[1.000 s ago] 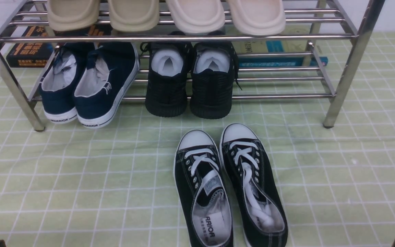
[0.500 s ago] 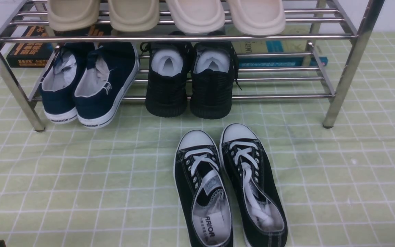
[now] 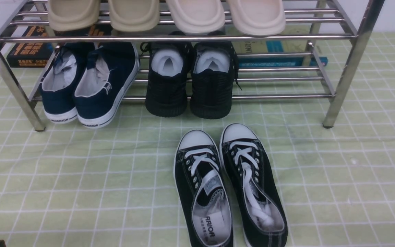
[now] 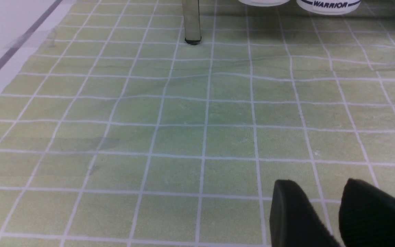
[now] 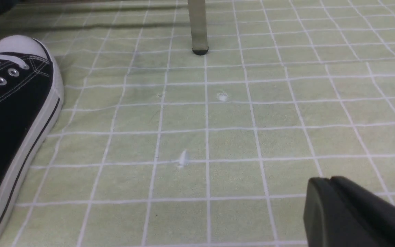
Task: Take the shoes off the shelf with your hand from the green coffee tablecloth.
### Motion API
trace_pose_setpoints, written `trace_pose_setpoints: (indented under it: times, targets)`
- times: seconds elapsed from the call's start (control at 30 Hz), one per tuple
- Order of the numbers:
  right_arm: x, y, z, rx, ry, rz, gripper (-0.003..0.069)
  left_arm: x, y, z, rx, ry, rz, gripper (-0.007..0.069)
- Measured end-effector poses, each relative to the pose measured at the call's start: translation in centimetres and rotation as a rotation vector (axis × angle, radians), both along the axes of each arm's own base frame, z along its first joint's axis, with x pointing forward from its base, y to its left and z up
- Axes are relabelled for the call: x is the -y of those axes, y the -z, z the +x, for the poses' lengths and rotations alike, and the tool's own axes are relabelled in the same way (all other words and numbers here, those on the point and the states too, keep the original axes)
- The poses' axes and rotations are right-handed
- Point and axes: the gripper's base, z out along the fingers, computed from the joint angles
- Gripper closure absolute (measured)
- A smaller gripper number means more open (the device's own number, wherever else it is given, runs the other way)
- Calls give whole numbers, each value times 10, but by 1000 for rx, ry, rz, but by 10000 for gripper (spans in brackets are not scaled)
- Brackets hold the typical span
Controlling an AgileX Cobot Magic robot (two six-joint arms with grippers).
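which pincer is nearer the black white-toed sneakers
Right. The right pincer sits shut beside the shoes, whose toe shows in its wrist view. The left pincer, slightly open, faces bare cloth near the shelf leg.

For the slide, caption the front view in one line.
Black canvas sneakers sit on the green checked cloth before the chrome rack.

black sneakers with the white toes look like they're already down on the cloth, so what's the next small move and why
Probably just keep both arms back and finish. The shoes lie side by side on the green coffee tablecloth, in front of the shelf and clear of its bars. The right gripper is shut on nothing beside them; the left gripper hangs open over bare cloth.
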Motion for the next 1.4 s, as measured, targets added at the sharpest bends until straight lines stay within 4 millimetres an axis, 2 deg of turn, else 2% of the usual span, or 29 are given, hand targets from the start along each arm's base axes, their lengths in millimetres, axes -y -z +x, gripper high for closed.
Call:
trace_pose_setpoints:
  times: [1.4]
  targets:
    - [0, 0, 0, -1, 0, -1, 592, 0, 0, 0, 0, 0, 0, 385]
